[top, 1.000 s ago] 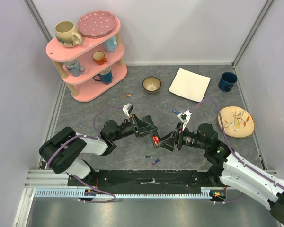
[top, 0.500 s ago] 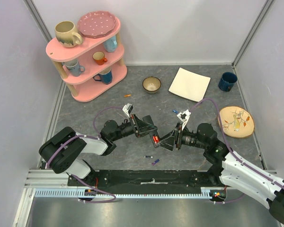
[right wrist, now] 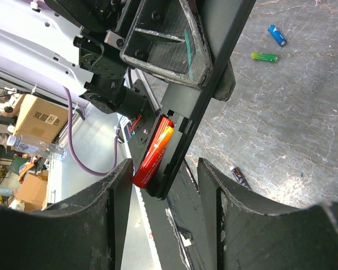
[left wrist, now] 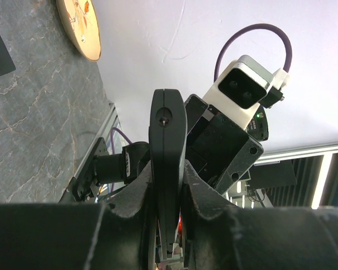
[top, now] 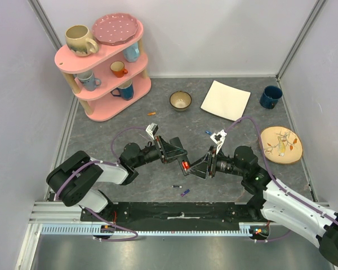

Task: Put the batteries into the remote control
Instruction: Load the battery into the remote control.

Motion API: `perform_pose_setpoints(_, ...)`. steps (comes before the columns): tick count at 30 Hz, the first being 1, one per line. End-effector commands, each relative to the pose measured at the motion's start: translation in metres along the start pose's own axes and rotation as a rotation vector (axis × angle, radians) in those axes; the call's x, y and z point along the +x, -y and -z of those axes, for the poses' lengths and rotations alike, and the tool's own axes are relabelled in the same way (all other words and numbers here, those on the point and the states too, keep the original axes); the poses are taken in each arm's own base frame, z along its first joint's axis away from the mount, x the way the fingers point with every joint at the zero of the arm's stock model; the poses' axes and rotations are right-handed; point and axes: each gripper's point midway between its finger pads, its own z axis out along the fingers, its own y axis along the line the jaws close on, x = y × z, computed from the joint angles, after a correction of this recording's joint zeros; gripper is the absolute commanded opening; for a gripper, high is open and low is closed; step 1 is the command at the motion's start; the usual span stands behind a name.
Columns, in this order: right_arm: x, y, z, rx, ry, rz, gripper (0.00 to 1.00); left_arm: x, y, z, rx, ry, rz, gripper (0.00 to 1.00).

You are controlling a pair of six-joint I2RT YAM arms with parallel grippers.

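Left tool (left wrist: 168, 197) pinches the remote control (left wrist: 167, 129), holding it above the bench (top: 101, 135). My right tool (right wrist: 164, 166) stands spread either side of the remote's end, where I see a red battery (right wrist: 152, 152) lying in the compartment.

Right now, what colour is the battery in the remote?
The battery is red with orange, clearest in the right wrist view.
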Motion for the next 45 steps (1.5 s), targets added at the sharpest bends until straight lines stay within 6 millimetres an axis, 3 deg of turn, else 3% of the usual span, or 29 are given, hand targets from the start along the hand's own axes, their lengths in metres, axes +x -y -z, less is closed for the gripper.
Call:
perform_pose_setpoints(1, -0.009, 0.003, -0.001, 0.005, 0.038, 0.008, 0.56, 0.013, 0.085, 0.012, 0.349, -0.036, -0.139, 0.02)
perform_pose_setpoints(18, -0.011, 0.008, -0.003, 0.012, 0.039, -0.015, 0.54, 0.023, 0.090, 0.009, 0.368, -0.067, -0.140, 0.02)
perform_pose_setpoints(32, -0.008, 0.012, -0.003, 0.014, 0.038, -0.043, 0.45, 0.025, 0.092, 0.009, 0.376, -0.069, -0.142, 0.02)
perform_pose_setpoints(45, 0.000, 0.017, -0.006, 0.020, 0.009, -0.072, 0.29, 0.025, 0.090, 0.009, 0.371, -0.064, -0.149, 0.02)
